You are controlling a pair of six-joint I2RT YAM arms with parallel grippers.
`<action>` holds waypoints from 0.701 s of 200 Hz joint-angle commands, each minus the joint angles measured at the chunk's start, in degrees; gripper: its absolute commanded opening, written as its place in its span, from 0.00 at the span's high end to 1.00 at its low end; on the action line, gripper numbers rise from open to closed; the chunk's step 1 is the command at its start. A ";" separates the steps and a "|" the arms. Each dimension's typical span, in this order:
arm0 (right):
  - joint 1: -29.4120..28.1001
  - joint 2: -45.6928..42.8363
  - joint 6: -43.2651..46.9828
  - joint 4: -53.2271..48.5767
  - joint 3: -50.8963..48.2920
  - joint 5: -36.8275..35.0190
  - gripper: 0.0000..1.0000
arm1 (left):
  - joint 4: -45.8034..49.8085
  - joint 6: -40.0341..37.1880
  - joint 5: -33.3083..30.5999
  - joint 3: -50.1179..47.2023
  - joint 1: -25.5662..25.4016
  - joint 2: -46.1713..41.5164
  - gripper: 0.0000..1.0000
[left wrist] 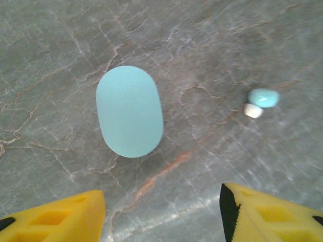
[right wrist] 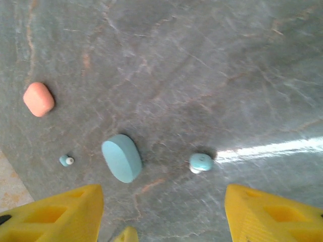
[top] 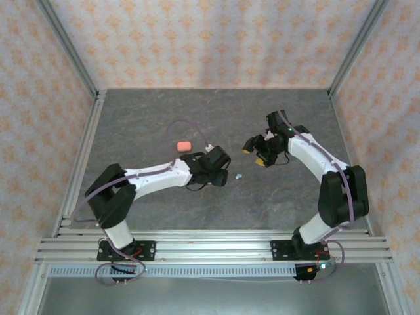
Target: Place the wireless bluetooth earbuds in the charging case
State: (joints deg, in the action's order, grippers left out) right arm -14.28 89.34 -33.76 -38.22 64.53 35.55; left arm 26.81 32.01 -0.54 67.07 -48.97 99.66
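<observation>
In the overhead view the grey marbled surface [top: 151, 111] carries a pink case [top: 184, 145] a little left of centre. The left end effector [top: 220, 162] sits just to its lower right, and a teal earbud [top: 239, 176] lies just right of that end effector. The right end effector [top: 254, 156] hangs right of centre, its yellow tips turned toward the middle of the frame. In the left wrist view the left end effector [left wrist: 161, 214] is spread: its yellow fingers [left wrist: 55, 217] stand in the two bottom corners with only bare surface between them. An oval teal case [left wrist: 129, 111], lid closed, lies flat left of centre. A teal earbud with a white tip [left wrist: 262, 100] rests at the right, well apart from the case. In the right wrist view the right end effector [right wrist: 161, 214] is likewise spread and holds nothing, its yellow fingers [right wrist: 272, 212] at the bottom corners. The teal case [right wrist: 121, 158] lies lower left of centre, one teal earbud [right wrist: 201, 162] to its right and the other earbud [right wrist: 66, 161] to its left, neither touching it. The pink case [right wrist: 39, 99] sits at the upper left.
</observation>
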 commanded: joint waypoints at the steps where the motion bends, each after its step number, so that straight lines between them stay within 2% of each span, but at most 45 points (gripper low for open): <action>1: 1.72 -4.06 2.38 -1.58 -2.80 1.82 0.35 | 4.07 2.70 -3.02 2.70 1.01 2.48 0.38; 36: 4.60 -7.74 3.95 -2.70 -5.76 3.02 0.35 | 3.31 1.13 -0.54 6.53 2.74 7.85 0.35; 77: 6.96 -8.03 5.21 -3.88 -5.39 4.81 0.35 | 1.80 -1.07 0.95 10.31 4.89 13.35 0.34; 117: 7.86 -5.84 3.83 -3.16 -2.40 8.31 0.35 | 0.04 -6.87 3.11 9.39 5.38 14.70 0.46; 140: 7.96 -4.82 3.28 -3.31 -0.28 10.08 0.35 | -1.49 -9.69 4.28 7.21 5.38 13.54 0.59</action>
State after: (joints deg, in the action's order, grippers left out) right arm -6.90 83.53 -30.00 -40.66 61.01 42.70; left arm 27.90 26.59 1.02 76.27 -43.51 114.21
